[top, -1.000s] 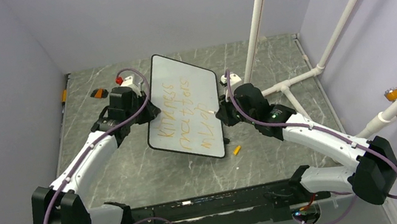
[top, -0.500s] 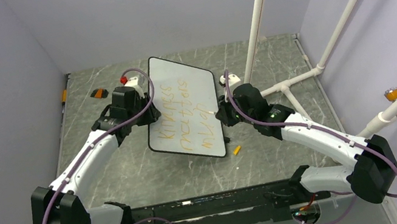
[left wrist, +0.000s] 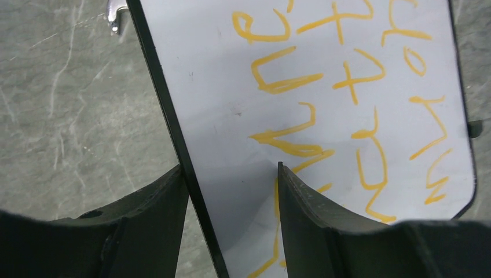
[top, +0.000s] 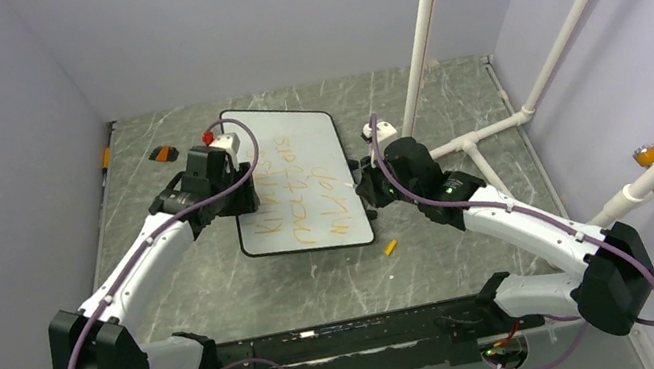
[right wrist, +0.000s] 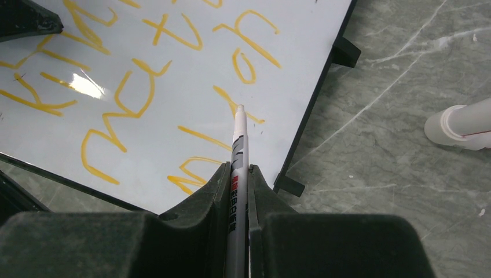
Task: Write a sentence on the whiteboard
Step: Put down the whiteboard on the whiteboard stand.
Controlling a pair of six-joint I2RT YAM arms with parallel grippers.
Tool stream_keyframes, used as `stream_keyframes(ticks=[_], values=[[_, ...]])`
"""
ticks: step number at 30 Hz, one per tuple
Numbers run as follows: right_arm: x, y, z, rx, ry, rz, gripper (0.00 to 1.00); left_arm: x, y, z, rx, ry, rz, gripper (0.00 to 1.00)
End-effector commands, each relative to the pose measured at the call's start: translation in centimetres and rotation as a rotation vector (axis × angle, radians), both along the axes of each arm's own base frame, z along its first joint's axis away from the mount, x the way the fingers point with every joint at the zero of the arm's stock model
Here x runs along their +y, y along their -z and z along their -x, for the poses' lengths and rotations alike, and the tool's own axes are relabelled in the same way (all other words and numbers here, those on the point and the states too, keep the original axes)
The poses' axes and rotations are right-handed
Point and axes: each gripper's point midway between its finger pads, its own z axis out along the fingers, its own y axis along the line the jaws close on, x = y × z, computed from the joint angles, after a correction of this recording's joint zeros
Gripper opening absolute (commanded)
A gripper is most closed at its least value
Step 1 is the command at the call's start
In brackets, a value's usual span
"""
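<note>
Nearest me, a small orange piece point(top: 390, 247) lies on the grey table point(top: 219, 285), just off the near right corner of the whiteboard point(top: 258, 245), which sits between my two arms with the orange-yellow sentence point(top: 303, 184) across it. My right gripper point(right wrist: 237, 171) is clamped tight on a marker point(right wrist: 238, 145), its pale tip at the last strokes. Farther on, my left gripper point(left wrist: 230, 167) stands parted astride the board's black-framed left edge, clamping nothing that I can see.
</note>
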Motion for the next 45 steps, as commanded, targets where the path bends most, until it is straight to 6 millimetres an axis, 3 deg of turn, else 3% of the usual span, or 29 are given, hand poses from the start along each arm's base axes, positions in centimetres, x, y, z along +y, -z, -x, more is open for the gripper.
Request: stream_keyframes(ticks=[1, 8, 21, 26, 28, 39, 45], values=[[0.1, -1.5, -1.0, -0.056, 0.016, -0.021, 0.0, 1.8, 0.6, 2.2, 0.062, 0.03, -0.112, 0.59], [0.1, -1.5, -1.0, -0.054, 0.016, -0.024, 0.0, 0.9, -1.2, 1.7, 0.007, 0.049, -0.063, 0.58], [0.1, -1.9, -1.1, -0.063, 0.015, -0.024, 0.0, -2.9, -3.9, 0.8, -0.046, 0.133, 0.011, 0.58], [0.0, -2.2, -1.2, -0.07, 0.016, -0.019, 0.0, -3.2, -4.9, 0.8, -0.055, 0.151, 0.007, 0.59], [0.0, -2.4, -1.2, -0.074, 0.018, -0.019, 0.0, -2.4, -5.5, 0.5, -0.074, 0.126, -0.029, 0.59], [-0.3, -4.3, -1.6, -0.107, 0.033, -0.024, 0.0, -0.8, -11.5, 0.9, -0.203, 0.159, -0.094, 0.61], [-1.1, -6.1, -2.1, -0.129, 0.088, -0.029, 0.0, -3.2, -14.8, 3.1, -0.302, 0.3, -0.043, 0.6]])
